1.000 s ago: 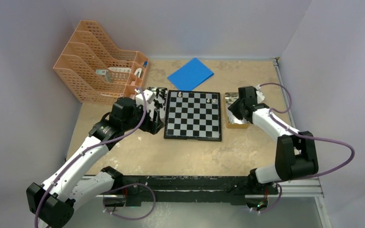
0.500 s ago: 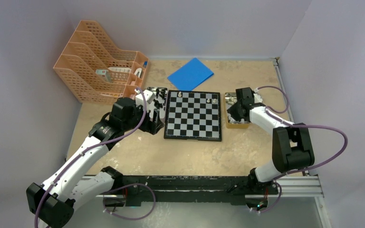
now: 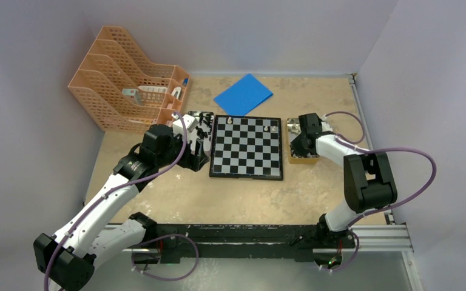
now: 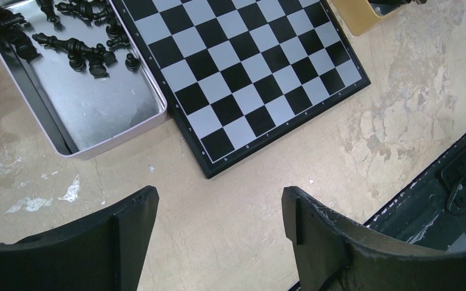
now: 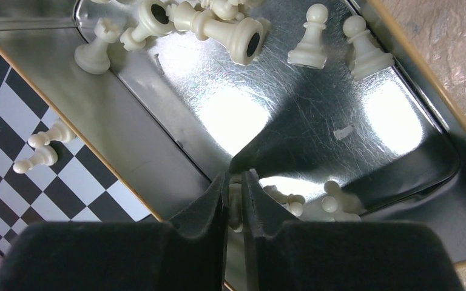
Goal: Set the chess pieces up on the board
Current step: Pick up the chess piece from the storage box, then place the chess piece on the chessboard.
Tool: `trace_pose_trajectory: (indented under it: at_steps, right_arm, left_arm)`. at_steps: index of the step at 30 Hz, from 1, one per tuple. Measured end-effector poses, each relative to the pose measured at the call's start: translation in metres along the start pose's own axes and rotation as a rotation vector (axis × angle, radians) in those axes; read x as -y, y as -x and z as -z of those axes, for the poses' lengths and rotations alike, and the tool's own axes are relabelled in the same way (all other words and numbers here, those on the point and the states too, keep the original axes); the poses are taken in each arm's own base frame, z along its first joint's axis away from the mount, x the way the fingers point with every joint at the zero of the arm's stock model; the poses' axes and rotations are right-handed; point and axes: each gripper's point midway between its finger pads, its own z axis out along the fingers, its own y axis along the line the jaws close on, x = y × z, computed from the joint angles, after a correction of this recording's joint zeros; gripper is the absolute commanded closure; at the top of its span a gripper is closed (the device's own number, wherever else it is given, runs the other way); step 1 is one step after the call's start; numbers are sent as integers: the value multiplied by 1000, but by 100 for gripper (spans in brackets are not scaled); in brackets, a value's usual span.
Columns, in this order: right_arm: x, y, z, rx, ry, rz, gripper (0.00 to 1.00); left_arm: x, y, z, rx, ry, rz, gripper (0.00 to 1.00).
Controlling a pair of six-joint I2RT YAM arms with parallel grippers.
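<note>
The right gripper is seen lowered into the gold-rimmed tin just right of the chessboard. Its 2 fingers are drawn almost together, and 1 cream-white piece is pinched between them at the tin's near end. More white pieces are scattered over the shiny tin floor. A heap is lying at the far end, 2 pawns are lying on their sides beside it, and a few more are tucked close under the fingers.

On the board, 3 pale pieces can be made out along the far rows, 1 toward the left and 2 close together toward the right.

The left gripper is held above the table, just off the board's near left corner, with its jaws spread wide over the tabletop. The silver tin is set just beside the board's left edge, and the black pieces are piled toward its far end.

A blue sheet is laid beyond the board. An orange file rack is stood at the far left of the table.
</note>
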Motion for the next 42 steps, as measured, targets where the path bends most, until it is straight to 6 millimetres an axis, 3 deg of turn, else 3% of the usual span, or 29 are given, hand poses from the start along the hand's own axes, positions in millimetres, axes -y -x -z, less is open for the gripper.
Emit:
trace_pose_trajectory:
  at_steps: [11, 17, 23, 29, 36, 39, 42]
  right_arm:
    - [5, 13, 4, 58, -34, 49, 94]
    - [-6, 35, 10, 128, -31, 95, 96]
    - [-21, 70, 25, 235, -44, 180, 96]
    - [-57, 91, 54, 311, 47, 334, 96]
    - [-144, 88, 92, 380, 233, 505, 97]
    - [-172, 82, 87, 384, 266, 548, 97]
    - [-185, 71, 68, 357, 262, 590, 96]
  left_arm:
    - [-2, 0, 0, 1, 9, 0, 25]
    - [-2, 0, 0, 2, 14, 0, 25]
    - [-3, 0, 0, 2, 16, 0, 25]
    - [-4, 0, 0, 0, 22, 0, 25]
    - [-4, 0, 1, 1, 25, 0, 25]
    - [-4, 1, 3, 9, 25, -1, 25]
    - [-4, 2, 3, 12, 28, -2, 25]
